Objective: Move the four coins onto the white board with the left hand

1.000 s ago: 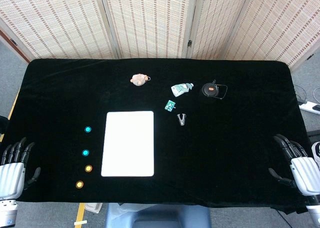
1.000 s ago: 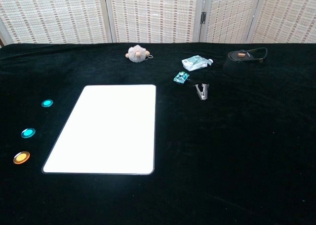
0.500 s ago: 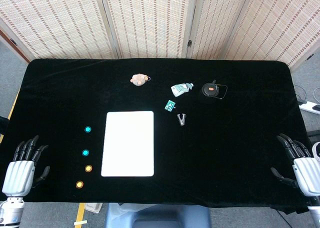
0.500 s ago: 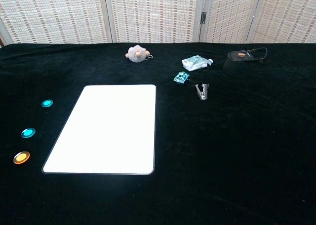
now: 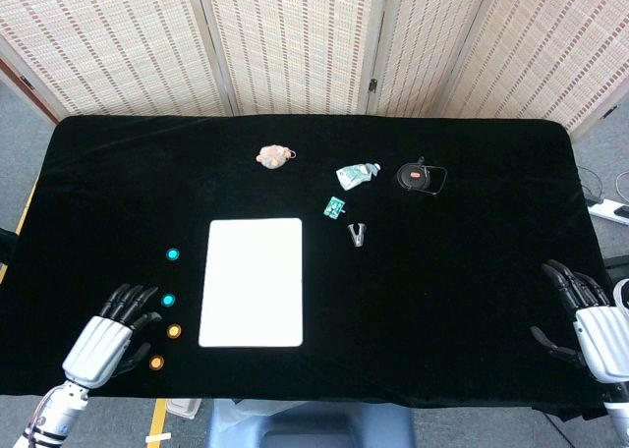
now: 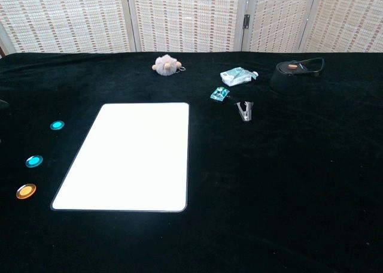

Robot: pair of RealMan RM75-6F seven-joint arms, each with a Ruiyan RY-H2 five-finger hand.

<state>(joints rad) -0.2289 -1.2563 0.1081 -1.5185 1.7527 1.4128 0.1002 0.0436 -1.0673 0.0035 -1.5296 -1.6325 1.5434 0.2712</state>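
Our left hand (image 5: 101, 344) hovers with fingers (image 5: 132, 304) spread and empty; the four coins sit in a column just right of them, the lower teal coin (image 5: 168, 300) nearest the fingertips, the white board (image 5: 253, 281) just beyond. A second ago this hand hung at the worktop's edge; it has since swung inward.

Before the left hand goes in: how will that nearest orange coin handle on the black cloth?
The nearest orange coin lies flat and thin on the black cloth, so it is probably hard to pinch and may slide when pushed. It looks small, likely light. Lying flat, it seems unlikely to roll.
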